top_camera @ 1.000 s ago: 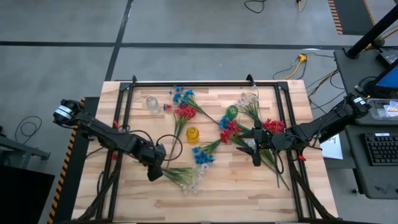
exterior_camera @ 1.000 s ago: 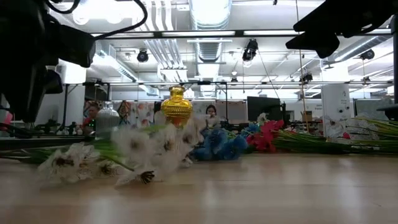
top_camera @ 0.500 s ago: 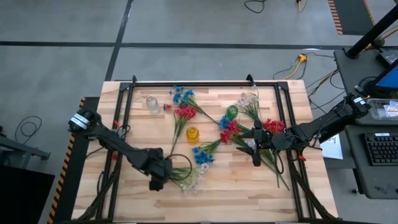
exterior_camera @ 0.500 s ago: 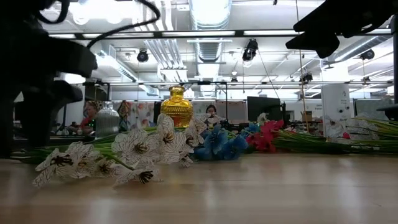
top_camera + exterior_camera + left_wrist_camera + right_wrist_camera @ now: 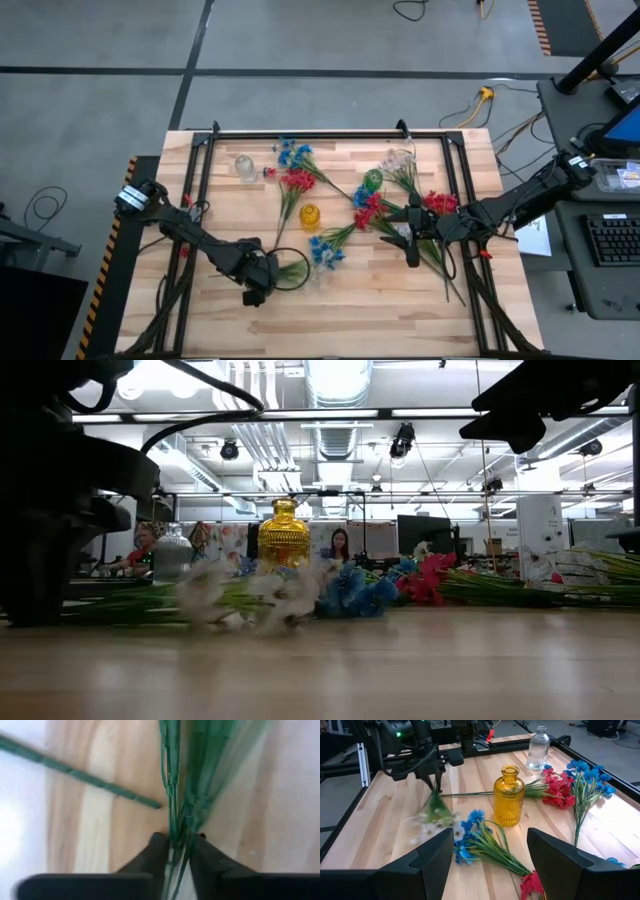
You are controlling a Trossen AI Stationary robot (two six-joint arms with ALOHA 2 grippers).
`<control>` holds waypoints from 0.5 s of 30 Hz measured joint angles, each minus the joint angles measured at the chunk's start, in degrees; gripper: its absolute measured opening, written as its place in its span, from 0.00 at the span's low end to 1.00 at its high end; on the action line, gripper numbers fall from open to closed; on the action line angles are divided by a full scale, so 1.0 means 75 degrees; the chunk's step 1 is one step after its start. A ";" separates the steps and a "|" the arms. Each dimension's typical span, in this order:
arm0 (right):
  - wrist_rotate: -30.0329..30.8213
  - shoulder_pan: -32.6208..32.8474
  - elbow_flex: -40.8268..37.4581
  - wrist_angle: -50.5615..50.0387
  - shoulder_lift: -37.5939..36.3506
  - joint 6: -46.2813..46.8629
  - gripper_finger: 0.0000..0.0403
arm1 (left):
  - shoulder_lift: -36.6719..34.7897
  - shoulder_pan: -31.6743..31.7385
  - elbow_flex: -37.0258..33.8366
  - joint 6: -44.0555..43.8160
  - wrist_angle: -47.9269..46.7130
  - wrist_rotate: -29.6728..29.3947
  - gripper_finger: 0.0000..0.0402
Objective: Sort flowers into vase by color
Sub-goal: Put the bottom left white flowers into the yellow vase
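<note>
My left gripper [image 5: 258, 291] points down at the near left of the table, shut on the green stems of a white flower sprig [image 5: 298, 272]. The sprig's blossoms [image 5: 431, 821] show blurred beside the yellow vase [image 5: 310, 215]. A blue sprig [image 5: 325, 249] lies next to them. Red flowers [image 5: 297, 181] and blue flowers [image 5: 293, 153] lie farther back. My right gripper [image 5: 410, 236] hangs open above red flowers [image 5: 368, 212] on the right, holding nothing. My left gripper pinches the white sprig's bundle of thin green stems [image 5: 178, 827] between its two fingers [image 5: 159, 851], well away from the blossoms. The fingers come from above, pointing down, one on each side of the stems. The blossom end [image 5: 255, 596] stays low by the table.
A clear vase [image 5: 245, 167] stands at the far left, and a green vase [image 5: 373, 180] at the far middle. More red flowers [image 5: 440, 203] lie on the right. A single green stem [image 5: 80, 775] lies near my left gripper. A black frame [image 5: 200, 160] borders the table.
My left gripper has come down and toward the table's near edge onto the white sprig's stems, rolling as it went. The sprig's blossom end, which lay still on the table, has shifted toward the yellow vase and now shows blurred.
</note>
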 joint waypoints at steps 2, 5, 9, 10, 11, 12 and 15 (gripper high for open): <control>0.0000 0.0000 -0.0002 -0.0006 0.0000 0.0000 0.61 | -0.0074 0.0000 -0.0013 -0.0131 -0.0043 -0.0019 0.02; -0.0002 0.0000 0.0000 -0.0012 0.0000 0.0000 0.61 | -0.0280 -0.0034 0.0051 -0.0186 -0.0200 -0.0014 0.02; -0.0006 0.0000 -0.0003 -0.0029 0.0000 0.0000 0.61 | -0.0899 -0.0095 0.0399 -0.0035 -0.0358 0.0004 0.00; -0.0007 0.0000 0.0000 -0.0037 0.0000 0.0000 0.61 | -0.1079 -0.0102 0.0483 0.0027 -0.0425 0.0012 0.00; -0.0007 0.0000 0.0000 -0.0035 0.0000 0.0000 0.61 | -0.1286 -0.0102 0.0575 0.0069 -0.0472 0.0007 0.00; -0.0009 0.0000 0.0000 -0.0035 0.0000 0.0000 0.61 | -0.1498 -0.0097 0.0662 0.0109 -0.0501 -0.0047 0.00; -0.0010 0.0000 0.0000 -0.0034 0.0000 -0.0002 0.61 | -0.2161 -0.0093 0.0903 0.0331 -0.0487 -0.0715 0.00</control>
